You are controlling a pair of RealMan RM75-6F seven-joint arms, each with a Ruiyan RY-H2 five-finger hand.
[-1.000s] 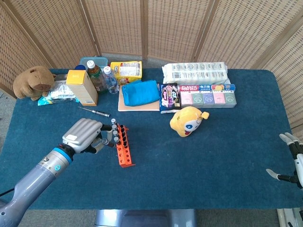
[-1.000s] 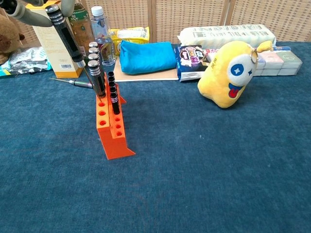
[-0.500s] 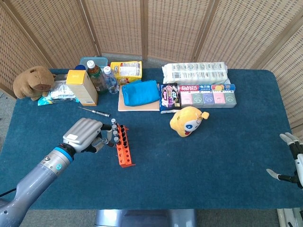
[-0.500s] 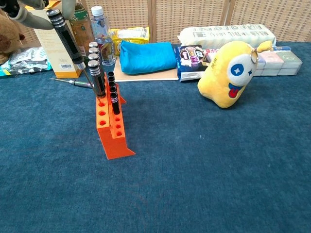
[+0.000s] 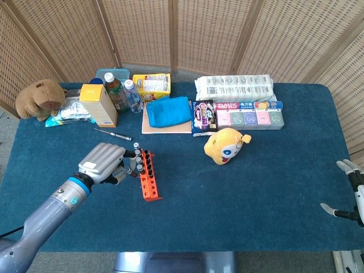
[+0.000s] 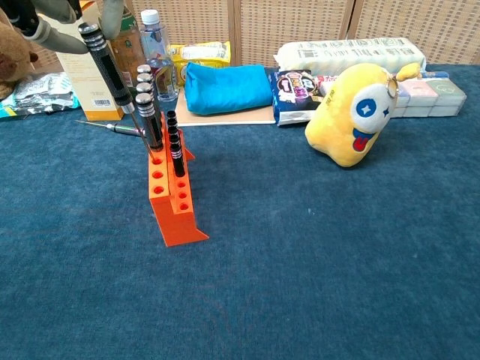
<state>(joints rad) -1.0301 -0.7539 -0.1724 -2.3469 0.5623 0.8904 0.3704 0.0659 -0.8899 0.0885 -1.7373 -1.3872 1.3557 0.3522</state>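
Above orange rack | left hand fingers grasping screwdriver, tilted

orange rack | black screwdriver (silver-ringed) | blue tablecloth

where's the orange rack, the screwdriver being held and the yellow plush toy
orange rack (image 6: 174,214): chest view, front block
held screwdriver (image 6: 109,69): chest view, black handle
yellow plush toy (image 6: 352,112): chest view, its face
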